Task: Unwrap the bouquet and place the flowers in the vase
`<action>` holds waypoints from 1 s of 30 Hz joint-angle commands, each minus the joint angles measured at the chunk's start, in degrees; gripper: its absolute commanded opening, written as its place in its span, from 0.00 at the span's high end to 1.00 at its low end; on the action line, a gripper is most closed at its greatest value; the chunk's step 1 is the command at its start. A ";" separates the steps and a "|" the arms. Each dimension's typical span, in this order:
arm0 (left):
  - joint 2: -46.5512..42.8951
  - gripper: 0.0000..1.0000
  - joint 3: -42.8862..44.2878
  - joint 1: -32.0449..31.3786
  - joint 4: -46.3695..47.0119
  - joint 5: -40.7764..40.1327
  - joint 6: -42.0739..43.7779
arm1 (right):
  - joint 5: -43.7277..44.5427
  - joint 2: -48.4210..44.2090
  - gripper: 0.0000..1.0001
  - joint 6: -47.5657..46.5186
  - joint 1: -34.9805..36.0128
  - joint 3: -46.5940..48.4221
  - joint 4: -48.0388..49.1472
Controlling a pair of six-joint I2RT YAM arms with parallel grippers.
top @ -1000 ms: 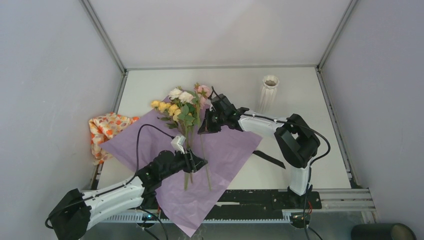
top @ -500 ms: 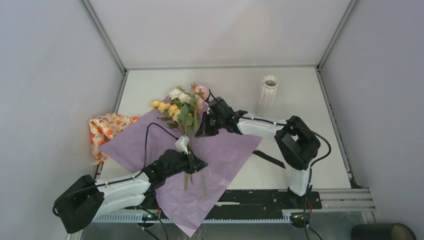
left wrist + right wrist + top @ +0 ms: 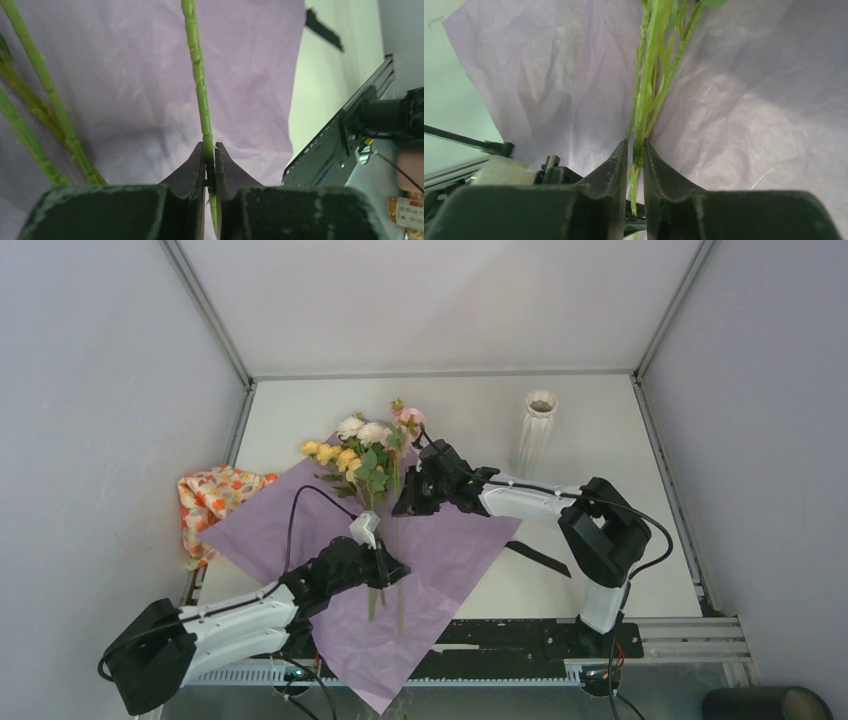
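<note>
Top view first: the lilac paper (image 3: 455,540) lies opened flat on the table (image 3: 480,405), its near corner hanging past the front edge. The flowers (image 3: 365,455) lie on it, heads towards the far left, stems running back towards the arms. Cream, yellow and pink heads bunch together, so from up here it is hard to say which stem belongs to which.

The left gripper (image 3: 390,570) is low on the stems, and from above its fingertips are lost under its own body. Its wrist camera settles it: the two dark fingers (image 3: 192,167) are pinched together on one green stem (image 3: 197,75), which runs up out of frame. Two or three more stems (image 3: 50,115) lie loose to the left, cut off at the edge.

The right gripper (image 3: 407,500) sits higher up the bunch, just below the leaves. On its wrist camera the fingers (image 3: 616,165) stand close together with a thin stem (image 3: 644,90) in the narrow slot between them. I cannot tell whether they press it or merely bracket it, and the stem's lower end vanishes behind them.

The vase (image 3: 537,425) stands upright at the far right, well apart from the flowers. A black ribbon (image 3: 538,557) lies just off the paper's right edge. An orange cloth (image 3: 212,498) is crumpled at the left, partly under the paper.
</note>
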 commanded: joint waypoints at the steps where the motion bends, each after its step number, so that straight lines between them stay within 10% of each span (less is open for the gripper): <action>1: -7.99 1.00 1.77 0.24 0.73 -4.09 3.05 | -1.50 -4.38 0.66 -1.90 1.44 -0.43 -2.58; 7: -18.91 1.00 1.70 0.04 -5.89 -4.03 3.82 | -2.74 -6.56 0.49 -2.34 -1.03 -0.43 -2.73; 30: -25.03 1.00 2.83 -6.62 -8.32 -0.10 1.82 | -13.92 -2.42 0.53 0.94 -12.46 1.43 4.94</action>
